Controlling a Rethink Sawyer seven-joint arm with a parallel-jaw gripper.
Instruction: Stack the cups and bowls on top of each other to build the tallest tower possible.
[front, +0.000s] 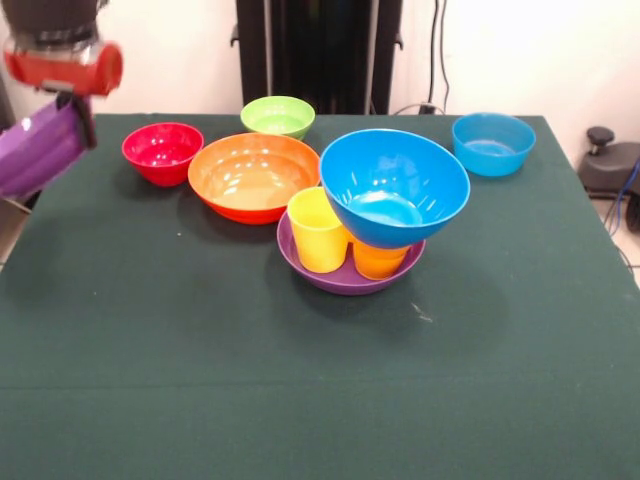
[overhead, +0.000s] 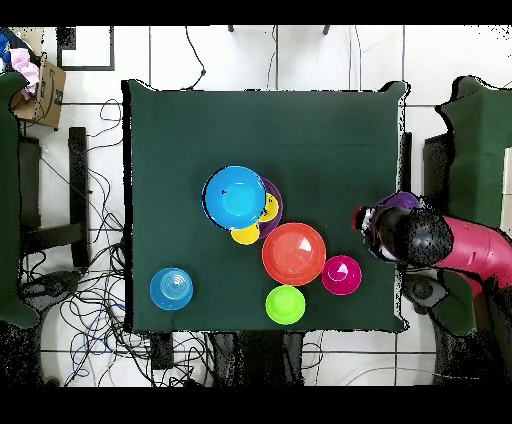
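Tool (front: 75, 110) apparently holds purple bowl (front: 38, 148) beside the table (front: 200, 380).

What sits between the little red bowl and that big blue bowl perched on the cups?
The large orange bowl lies between the red bowl and the big blue bowl; the front view shows it plainly, and the overhead view agrees.

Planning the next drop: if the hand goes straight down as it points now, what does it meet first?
Probably bare table near its edge, beside the red bowl; the purple bowl in the hand would touch down first. Depth is unclear.
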